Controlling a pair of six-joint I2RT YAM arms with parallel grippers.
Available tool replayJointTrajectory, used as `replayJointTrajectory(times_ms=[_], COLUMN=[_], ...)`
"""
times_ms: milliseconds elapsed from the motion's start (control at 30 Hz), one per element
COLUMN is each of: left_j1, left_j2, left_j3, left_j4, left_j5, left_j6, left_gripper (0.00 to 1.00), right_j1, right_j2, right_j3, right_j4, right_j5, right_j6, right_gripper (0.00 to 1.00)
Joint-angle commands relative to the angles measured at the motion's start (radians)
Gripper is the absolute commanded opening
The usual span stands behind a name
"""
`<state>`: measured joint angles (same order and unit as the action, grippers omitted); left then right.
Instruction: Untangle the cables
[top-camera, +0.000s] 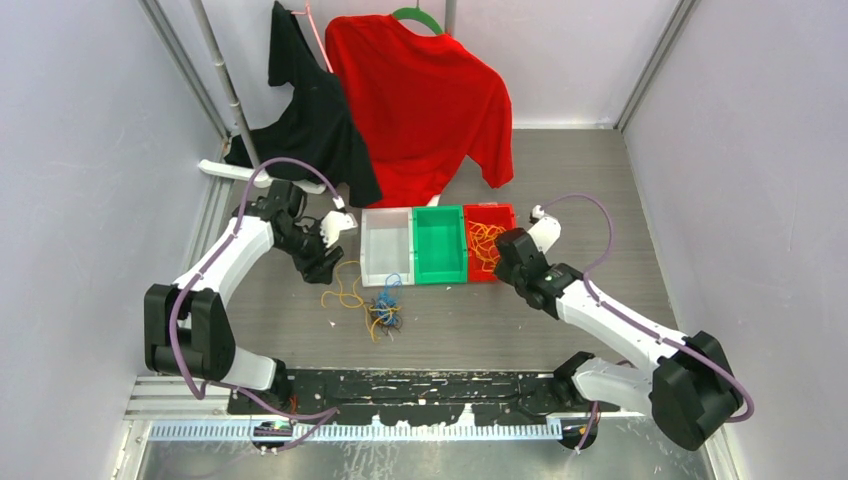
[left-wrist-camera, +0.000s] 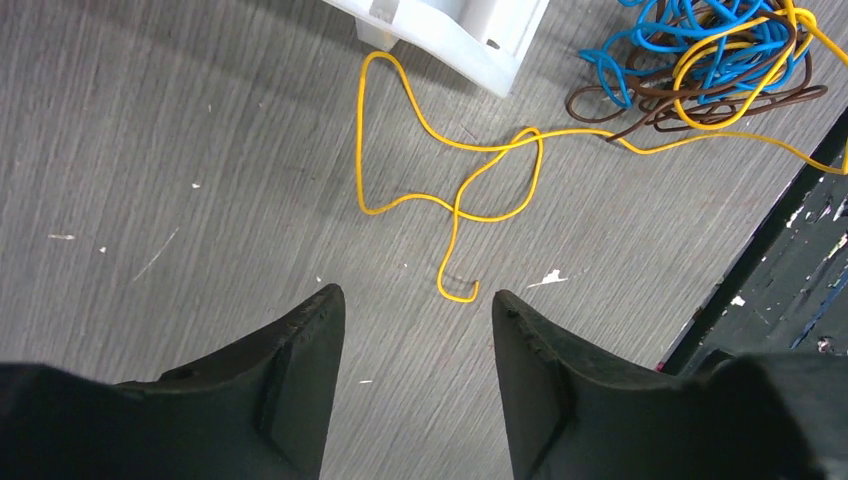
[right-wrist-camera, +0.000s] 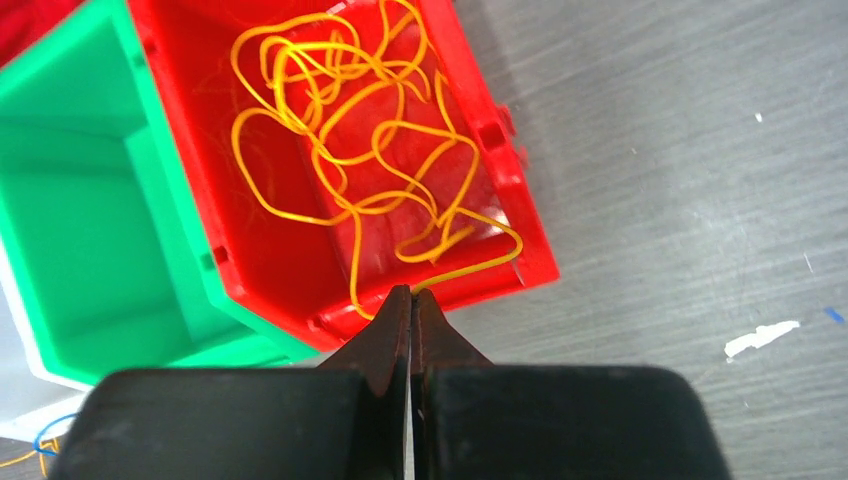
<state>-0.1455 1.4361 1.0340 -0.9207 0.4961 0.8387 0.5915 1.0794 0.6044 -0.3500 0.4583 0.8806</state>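
A tangle of blue, brown and orange-yellow cables (top-camera: 385, 312) lies on the grey table in front of the bins. In the left wrist view the tangle (left-wrist-camera: 700, 60) sits at the upper right. One loose orange-yellow cable (left-wrist-camera: 460, 180) trails out of it and ends in a small hook just ahead of my left gripper (left-wrist-camera: 415, 300). That gripper stands open above the table with nothing between its fingers. More orange-yellow cable (right-wrist-camera: 340, 130) is piled in the red bin (right-wrist-camera: 500, 150). My right gripper (right-wrist-camera: 410, 295) is shut on a strand of it at the bin's near rim.
White bin (top-camera: 385, 212), green bin (top-camera: 438, 209) and red bin (top-camera: 490, 207) stand side by side mid-table. A red shirt (top-camera: 420, 90) and a black shirt (top-camera: 310, 110) hang at the back. A black strip (top-camera: 420, 390) runs along the near edge.
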Motion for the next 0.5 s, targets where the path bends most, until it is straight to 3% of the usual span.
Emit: replayJointTrajectory(times_ms=[0,267,467], left_j1=[0.007,0.007,0.007], left_j2=[-0.030,-0.021,-0.019], left_j3=[0.037,0.051,0.030], left_j4=[-0.007,-0.053,0.018], left_j5=[0.033,0.057,0.048], left_j6=[-0.008,0.005,-0.022], left_gripper=[0.55,0.56,0.61], right_j1=[-0.013,-0.066,-0.085], right_j2=[0.053,0.244,0.349], right_j3=[0.094,0.169,0.211], right_j4=[0.119,0.174,0.153], right_j5=[0.033,-0.068,-0.119], right_j6=[-0.087,-0.148,-0.194], right_gripper=[0.01,0.01,0.01])
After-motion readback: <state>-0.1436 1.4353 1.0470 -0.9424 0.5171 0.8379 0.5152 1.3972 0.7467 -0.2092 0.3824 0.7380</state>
